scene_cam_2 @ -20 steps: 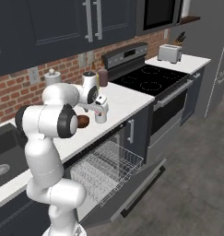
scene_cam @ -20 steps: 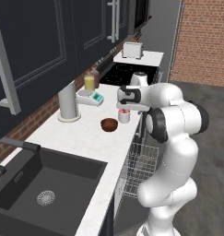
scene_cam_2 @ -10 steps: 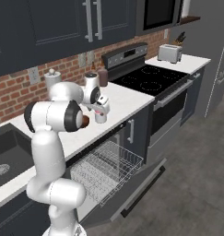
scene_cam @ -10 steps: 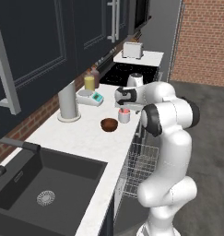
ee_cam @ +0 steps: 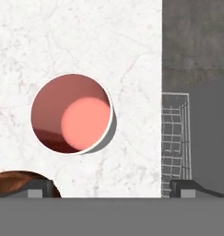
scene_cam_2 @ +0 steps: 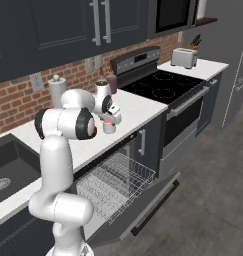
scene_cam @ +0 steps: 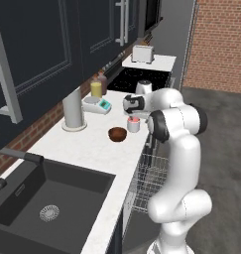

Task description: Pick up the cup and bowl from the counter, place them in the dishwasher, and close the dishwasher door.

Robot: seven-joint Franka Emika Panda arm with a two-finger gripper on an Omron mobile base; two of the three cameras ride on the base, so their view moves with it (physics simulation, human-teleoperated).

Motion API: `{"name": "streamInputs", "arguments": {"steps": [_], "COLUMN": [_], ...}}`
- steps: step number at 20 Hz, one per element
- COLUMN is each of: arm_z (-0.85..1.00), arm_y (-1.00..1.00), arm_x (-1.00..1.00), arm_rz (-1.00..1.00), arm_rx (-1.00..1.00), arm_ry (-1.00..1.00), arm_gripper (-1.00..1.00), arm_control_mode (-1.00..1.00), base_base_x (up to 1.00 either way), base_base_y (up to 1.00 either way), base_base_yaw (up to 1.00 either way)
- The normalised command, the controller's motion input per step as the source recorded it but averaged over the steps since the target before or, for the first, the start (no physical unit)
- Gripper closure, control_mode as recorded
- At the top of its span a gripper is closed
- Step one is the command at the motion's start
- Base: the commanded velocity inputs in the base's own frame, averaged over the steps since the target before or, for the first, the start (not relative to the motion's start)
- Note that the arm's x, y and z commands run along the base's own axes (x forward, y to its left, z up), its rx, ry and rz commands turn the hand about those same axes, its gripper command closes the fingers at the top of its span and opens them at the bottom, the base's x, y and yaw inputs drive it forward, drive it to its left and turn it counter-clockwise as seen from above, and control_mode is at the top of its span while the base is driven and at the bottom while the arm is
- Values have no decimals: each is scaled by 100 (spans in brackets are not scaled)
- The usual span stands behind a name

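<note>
- The pincer [ee_cam: 109,189] hangs above the worktop [ee_cam: 85,41], pointing straight down, its two dark tips spread wide apart with nothing between them.
- Seen from the hand, the cup [ee_cam: 71,114] stands upright under the pincer, its reddish inside open to the camera, apart from both tips.
- One fingertip [ee_cam: 35,188] sits over the rim of the dark-brown bowl [ee_cam: 19,182]; the other lies past the worktop's edge, over the wire rack [ee_cam: 175,138].
- From the left base view, the cup [scene_cam: 134,124] stands near the worktop's front edge, the bowl [scene_cam: 117,134] just beside it toward the sink [scene_cam: 47,198].
- Behind them stand a grey paper-towel roll [scene_cam: 73,110] and a yellow jar [scene_cam: 96,89].
- In the right base view, the dishwasher door [scene_cam_2: 148,202] lies dropped open, with the white rack [scene_cam_2: 115,182] pulled out over it, below the cup [scene_cam_2: 109,126].
- The stove [scene_cam_2: 163,90] stands beside the dishwasher, a toaster [scene_cam_2: 184,58] beyond it.
</note>
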Motion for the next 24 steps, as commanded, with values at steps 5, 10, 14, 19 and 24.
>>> {"name": "streamInputs", "arguments": {"steps": [5, 10, 14, 19, 24], "arm_z": [-23, -20, -15, -13, -16], "arm_y": [-6, -6, -7, -3, -2], "arm_x": [21, 25, 29, 25, 6], "arm_rz": [-6, -4, -4, -4, -2], "arm_rx": [0, 0, 0, 1, 2], "arm_ry": [0, 0, 0, 0, 0], "arm_gripper": [-100, -100, -100, -100, -100], "arm_control_mode": [-100, -100, -100, -100, -100], "base_base_x": [0, 0, 0, 0, 0], "base_base_y": [0, 0, 0, 0, 0], "base_base_yaw": [0, 0, 0, 0, 0]}}
